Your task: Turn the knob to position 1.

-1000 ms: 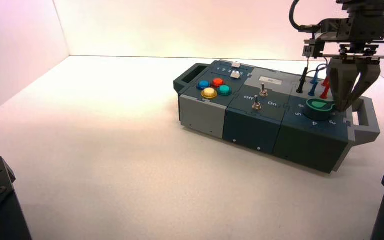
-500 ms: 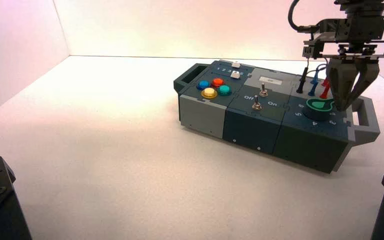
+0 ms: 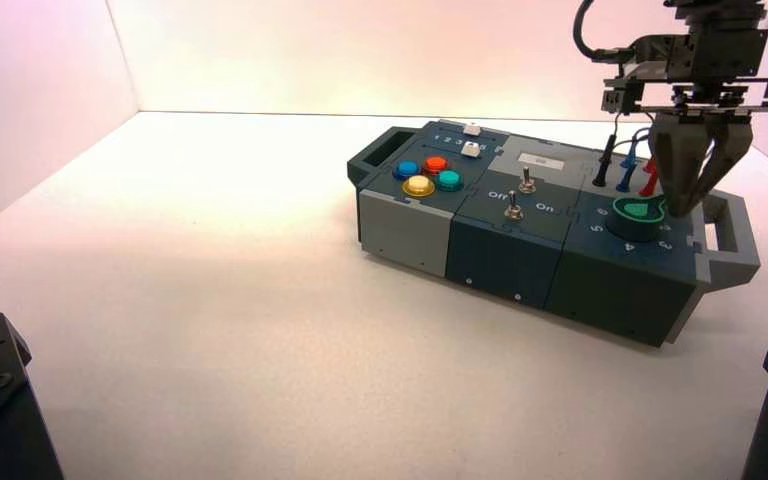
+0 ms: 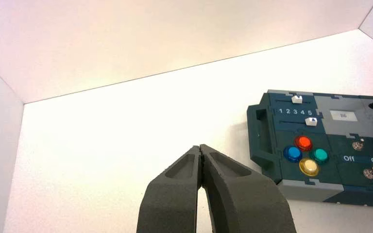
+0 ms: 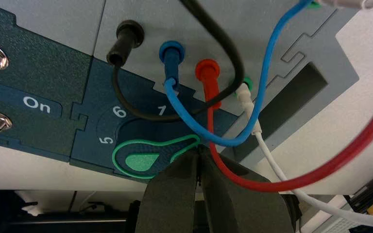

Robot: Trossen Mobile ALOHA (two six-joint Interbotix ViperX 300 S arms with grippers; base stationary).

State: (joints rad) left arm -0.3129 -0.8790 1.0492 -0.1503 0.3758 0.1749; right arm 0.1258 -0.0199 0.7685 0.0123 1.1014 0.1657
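Observation:
The knob (image 5: 150, 158) is a dark-green dial with a mint teardrop pointer, at the right end of the box (image 3: 520, 260). In the high view the knob (image 3: 637, 213) lies just left of my right gripper (image 3: 682, 212). In the right wrist view my right gripper (image 5: 199, 148) is shut, with its tips against the pointer's narrow end. That end points past the digit 1 (image 5: 161, 110), away from 6 (image 5: 119, 112) and 5 (image 5: 106, 141). My left gripper (image 4: 201, 147) is shut and empty, hovering off the box's left end.
Black (image 5: 126, 41), blue (image 5: 171, 53) and red (image 5: 207, 73) plugs stand just behind the knob, and their wires loop over the digit ring and round my right fingers. Two metal toggles (image 3: 513, 208), coloured push buttons (image 3: 427, 175) and the grey handle (image 3: 730, 235) also sit on the box.
The right gripper's fingers have stayed shut over the last second and shifted slightly left, toward the knob's pointer. The left arm has not moved.

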